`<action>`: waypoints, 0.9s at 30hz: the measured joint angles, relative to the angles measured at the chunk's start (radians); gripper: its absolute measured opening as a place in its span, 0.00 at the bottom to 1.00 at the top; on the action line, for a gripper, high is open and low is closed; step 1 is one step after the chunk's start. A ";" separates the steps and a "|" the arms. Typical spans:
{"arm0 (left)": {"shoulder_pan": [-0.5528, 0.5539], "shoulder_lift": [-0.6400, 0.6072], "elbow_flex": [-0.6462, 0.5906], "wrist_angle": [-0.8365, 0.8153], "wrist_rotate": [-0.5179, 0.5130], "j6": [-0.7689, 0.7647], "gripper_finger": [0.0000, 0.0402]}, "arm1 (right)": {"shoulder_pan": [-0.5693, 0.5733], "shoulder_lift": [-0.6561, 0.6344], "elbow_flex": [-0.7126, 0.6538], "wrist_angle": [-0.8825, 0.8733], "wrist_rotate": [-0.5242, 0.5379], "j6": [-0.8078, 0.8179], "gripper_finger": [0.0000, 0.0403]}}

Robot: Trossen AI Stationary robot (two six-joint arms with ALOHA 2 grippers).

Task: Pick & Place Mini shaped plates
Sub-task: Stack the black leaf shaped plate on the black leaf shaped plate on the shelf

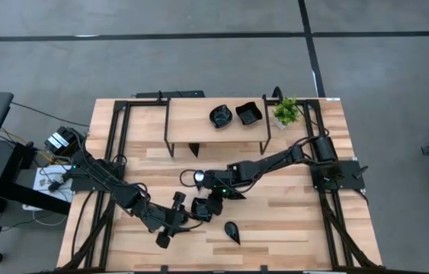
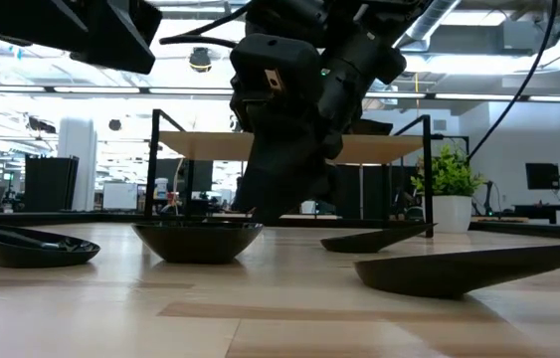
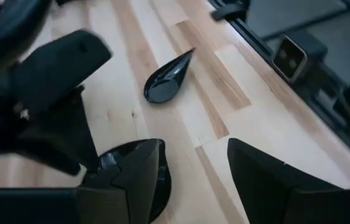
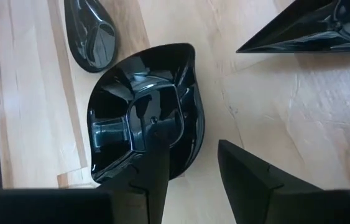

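I have the wooden surface [image 1: 290,221] under both arms, with a raised shelf [image 1: 199,113] at its twelve o'clock edge. That shelf carries a scalloped round dish [image 1: 221,116] and a square dish [image 1: 248,113], with a small potted plant [image 1: 286,112] just beside them, so I judge the shelf is where the plates are to go. At the centre of the surface the right gripper [image 4: 190,165] hangs over a square-welled black dish [image 4: 145,112]: one finger sits inside the bowl, the other outside the rim, fingers apart and not yet clamped. I read that straddle as lining up a pinch on the thin wall, the only graspable part of so shallow a dish. The left gripper [image 3: 193,174] is moving at about seven o'clock, jaws apart and holding nothing. A teardrop dish [image 1: 232,231] lies near six o'clock, just clear of both.
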 joint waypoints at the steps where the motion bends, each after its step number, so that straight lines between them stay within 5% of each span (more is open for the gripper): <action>1: 0.004 0.000 0.000 0.000 -0.002 -0.041 0.49 | 0.000 0.000 0.000 0.000 0.000 0.000 0.33; 5: 0.013 -0.002 0.000 -0.052 -0.007 -0.166 0.49 | 0.000 0.000 0.000 0.000 -0.002 0.000 0.33; 10: 0.011 -0.092 -0.008 -0.344 0.012 -0.293 0.49 | 0.001 0.000 0.000 0.000 -0.007 0.002 0.33; 23: 0.011 -0.659 -0.276 -0.371 -0.066 -0.451 0.49 | 0.002 -0.001 0.000 0.003 -0.008 0.003 0.33; 27: 0.010 -0.816 -0.375 -0.369 -0.202 -0.472 0.49 | 0.002 -0.001 0.000 0.005 -0.008 0.003 0.33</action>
